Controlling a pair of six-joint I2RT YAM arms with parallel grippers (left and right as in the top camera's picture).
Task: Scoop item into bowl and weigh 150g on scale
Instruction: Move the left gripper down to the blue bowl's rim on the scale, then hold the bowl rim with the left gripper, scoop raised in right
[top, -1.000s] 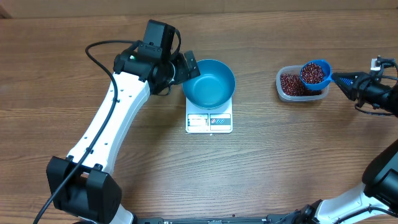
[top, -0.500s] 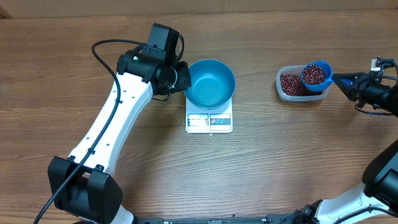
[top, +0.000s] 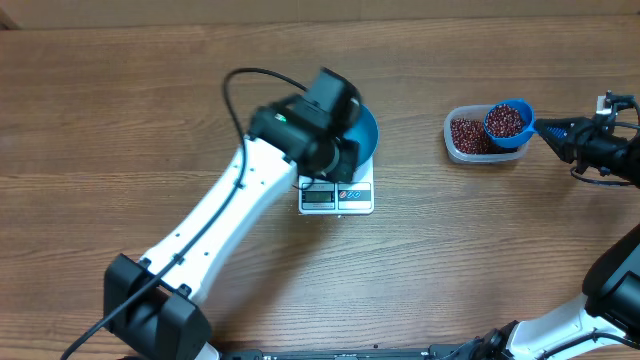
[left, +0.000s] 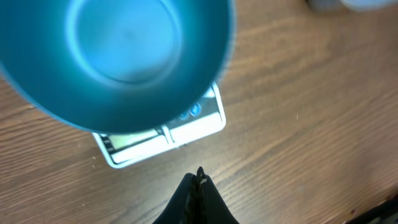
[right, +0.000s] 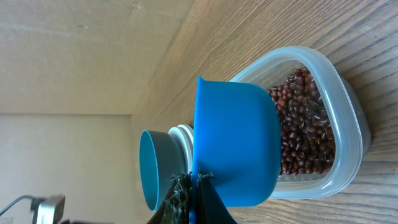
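The blue bowl (top: 368, 135) stands on the white scale (top: 338, 198), and its inside (left: 124, 43) holds nothing. My left arm reaches over it and hides most of it in the overhead view. My left gripper (left: 199, 179) is shut with nothing in it, above the bowl and scale. At the right, my right gripper (top: 548, 127) is shut on the handle of a small blue scoop (top: 508, 120). The scoop is heaped with red-brown beans (top: 506, 119) and hangs over the clear tub (top: 452, 150).
The clear tub (right: 348, 134) holds more beans (right: 305, 130) and sits near the table's right side. A black cable (top: 245, 80) loops from the left arm. Bare wood lies between the scale and the tub.
My left gripper has shut, and the arm has swung right from the bowl's left side to above the bowl and scale. The right arm and scoop have not moved.
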